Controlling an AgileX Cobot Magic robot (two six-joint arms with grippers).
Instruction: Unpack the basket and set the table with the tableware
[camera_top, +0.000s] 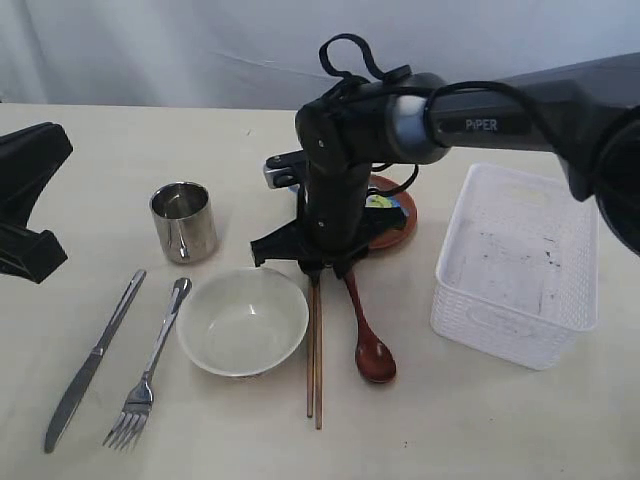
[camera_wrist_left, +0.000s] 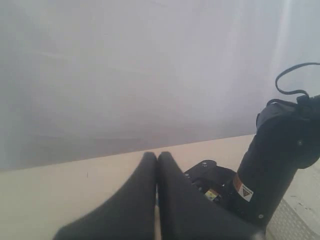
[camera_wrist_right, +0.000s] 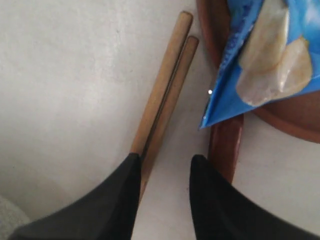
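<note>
- Right jaws, released and gripping nothing, hang low over the tabletop (camera_wrist_right: 65, 75); bare surface shows in the gap.
- The chopsticks (camera_wrist_right: 165, 90) lie flat beneath one finger (camera_wrist_right: 115, 200), long axis running straight ahead of the jaws. The spoon (camera_wrist_right: 225, 145) handle lies beneath the other.
- Left jaws are clenched on nothing, well apart — the right arm is nearer.

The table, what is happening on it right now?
The right gripper hangs low over the table, jaws apart, above the upper ends of the chopsticks and the spoon, gripping nothing. The cup, bowl, knife and fork are already set out; the plate behind the arm carries a blue crisp packet. The basket looks empty. The left gripper is shut, off to the side.
</note>
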